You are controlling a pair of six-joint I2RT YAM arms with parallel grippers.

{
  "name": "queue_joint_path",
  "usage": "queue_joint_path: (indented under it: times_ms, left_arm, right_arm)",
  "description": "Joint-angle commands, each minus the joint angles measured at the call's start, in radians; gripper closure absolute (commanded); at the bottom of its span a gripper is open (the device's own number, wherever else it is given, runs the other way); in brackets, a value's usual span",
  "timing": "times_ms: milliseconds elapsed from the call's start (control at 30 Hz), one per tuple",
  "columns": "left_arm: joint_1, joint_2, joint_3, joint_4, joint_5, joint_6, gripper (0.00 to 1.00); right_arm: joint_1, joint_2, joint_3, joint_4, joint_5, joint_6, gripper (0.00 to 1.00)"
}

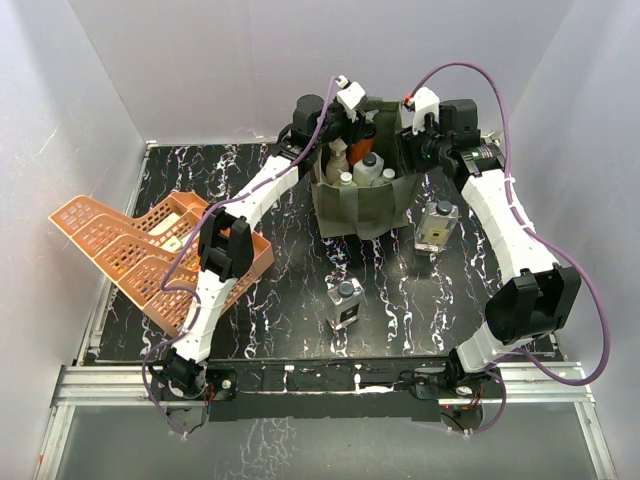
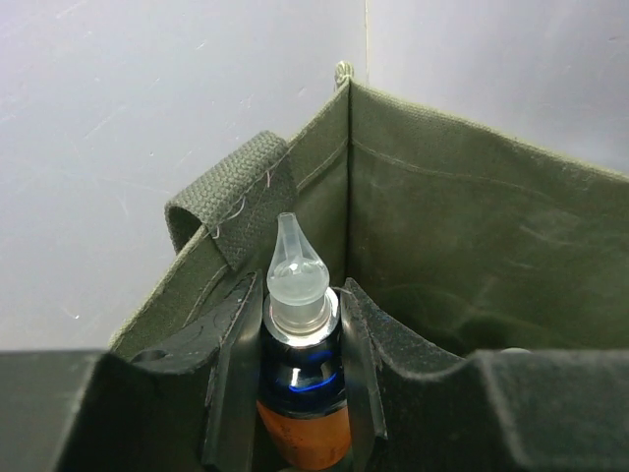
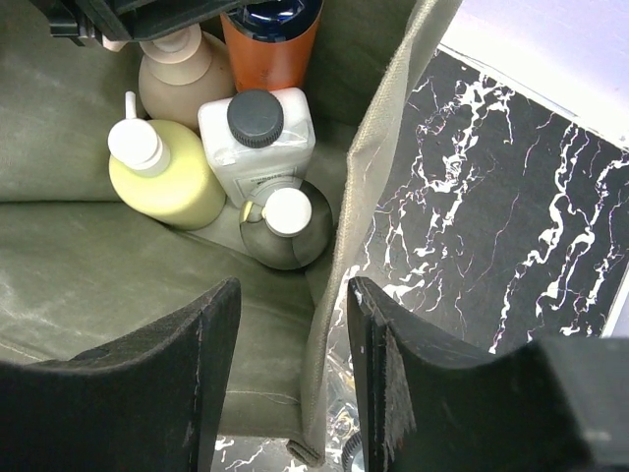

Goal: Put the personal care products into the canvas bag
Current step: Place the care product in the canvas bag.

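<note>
The left gripper (image 2: 298,295) is clamping the orange bottle (image 2: 303,393), blue-shouldered and clear-nozzled, upright inside the canvas bag (image 2: 462,226) at the table's 12 o'clock. By my reading, this placing is calling next for a further lowering into the bag, then a release. The right gripper (image 3: 292,293) is straddling the bag's wall, fingers apart, while a clear bottle (image 1: 437,225) is waiting at the bag's 4 o'clock and a square bottle (image 1: 345,303) at 6.

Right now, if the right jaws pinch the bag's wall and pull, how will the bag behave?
Probably floppy: the bag wall is thin creased cloth, so it may fold. Likely it drags rather than lifts, with bottles weighing it down.
</note>
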Motion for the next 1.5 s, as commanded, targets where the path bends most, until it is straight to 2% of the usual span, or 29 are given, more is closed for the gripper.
queue_joint_path:
  times_ms: [0,233,367,900,1300,1467]
  left_arm:
    - [-0.006,-0.071,-0.03,0.171,0.017,-0.037,1.0]
    - [-0.003,-0.098,-0.119,0.189,0.042,0.003,1.0]
    - [-0.002,-0.094,-0.125,0.135,0.066,0.042,1.0]
    - [-0.003,-0.036,-0.068,-0.055,0.091,0.138,1.0]
    - [-0.003,0.018,-0.025,-0.101,0.11,0.262,0.92]
    - [-0.002,-0.003,-0.071,-0.075,0.14,0.262,1.0]
  right_arm:
    - [-0.007,-0.003,-0.012,0.033,0.006,-0.008,0.52]
    - [-0.014,-0.005,-0.011,0.036,0.021,-0.008,0.73]
    - [-0.016,-0.004,-0.016,0.034,0.019,-0.008,0.79]
    - [-0.017,0.002,-0.016,0.037,0.006,-0.005,0.8]
    - [-0.017,0.016,-0.004,0.034,-0.005,-0.005,0.8]
    - [-0.017,0.035,0.047,0.042,-0.037,-0.012,0.8]
